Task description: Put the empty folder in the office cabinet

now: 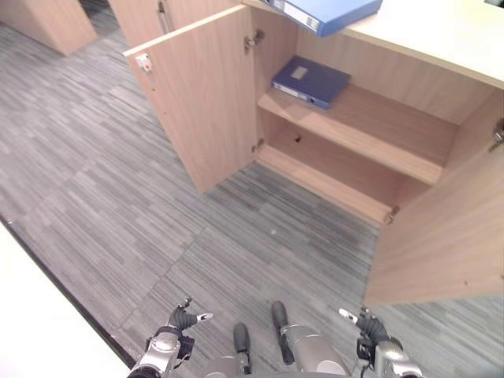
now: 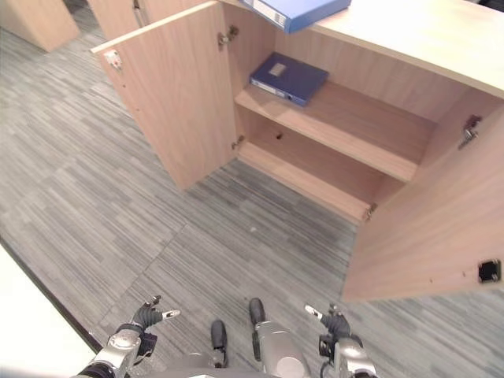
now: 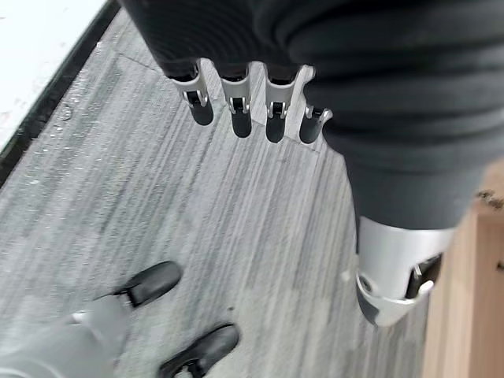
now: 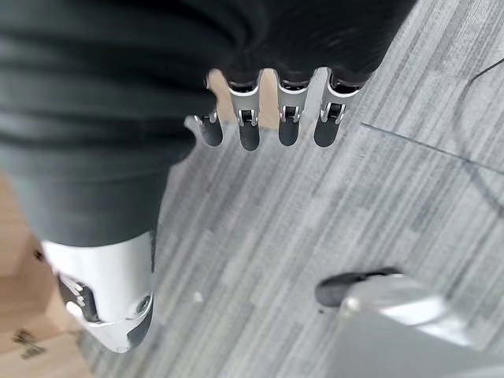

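Cabinet (image 1: 346,150) far side, both doors swung open, grey carpet (image 1: 118,181) in front. Blue folder (image 1: 310,80) lies flat on upper shelf (image 1: 370,126), left end. Second blue folder (image 1: 327,11) on cabinet's top surface (image 1: 441,31), overhanging the edge. Left hand (image 3: 236,94) and right hand (image 4: 268,110) low near the carpet, fingers straight, holding nothing.
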